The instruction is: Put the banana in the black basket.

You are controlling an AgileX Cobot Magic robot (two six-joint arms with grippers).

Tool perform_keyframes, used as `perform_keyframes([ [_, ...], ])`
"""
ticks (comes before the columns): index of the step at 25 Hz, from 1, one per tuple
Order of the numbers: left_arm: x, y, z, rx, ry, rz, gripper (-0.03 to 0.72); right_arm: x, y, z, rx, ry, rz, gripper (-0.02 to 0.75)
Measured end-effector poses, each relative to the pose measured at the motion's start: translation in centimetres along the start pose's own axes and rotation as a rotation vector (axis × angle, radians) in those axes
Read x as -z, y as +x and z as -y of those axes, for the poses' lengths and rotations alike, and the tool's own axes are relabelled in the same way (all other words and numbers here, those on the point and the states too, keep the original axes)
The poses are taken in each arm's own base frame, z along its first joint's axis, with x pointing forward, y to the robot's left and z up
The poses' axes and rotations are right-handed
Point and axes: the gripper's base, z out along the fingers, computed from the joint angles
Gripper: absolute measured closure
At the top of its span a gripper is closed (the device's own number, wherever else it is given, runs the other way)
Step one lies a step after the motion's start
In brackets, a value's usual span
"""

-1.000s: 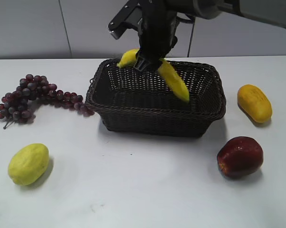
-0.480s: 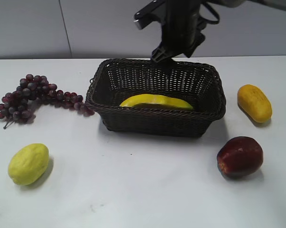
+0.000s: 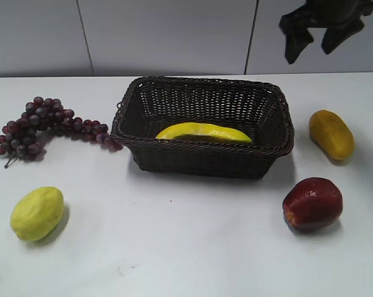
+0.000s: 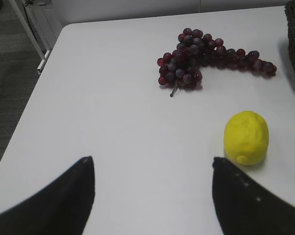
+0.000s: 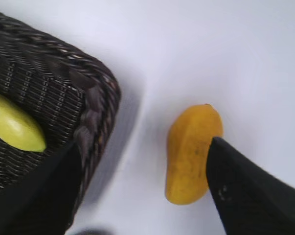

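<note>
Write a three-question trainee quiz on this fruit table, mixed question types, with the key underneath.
1. True or false: the banana lies inside the black basket.
2. Which fruit sits nearest the right gripper in its wrist view? A) grapes B) orange-yellow oval fruit C) red apple
3. Fill in: the left gripper is ____ and holds nothing.

Key: 1 true; 2 B; 3 open.

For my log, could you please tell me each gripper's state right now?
Left gripper: open, holding nothing.
Right gripper: open, holding nothing; the banana lies in the black basket.
</note>
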Motion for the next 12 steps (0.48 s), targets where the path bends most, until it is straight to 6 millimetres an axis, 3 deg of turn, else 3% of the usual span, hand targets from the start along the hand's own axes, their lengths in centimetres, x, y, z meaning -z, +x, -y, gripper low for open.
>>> perform_keyframes([
  [6,0.0,0.0,0.0,0.0,0.0,0.0,0.133,3.7,2.6,4.0,-0.092,0.032,0.013,0.142],
  [12,0.0,0.0,0.0,0.0,0.0,0.0,0.133,6.3,6.9,3.5,-0.065,0.029,-0.028,0.143],
])
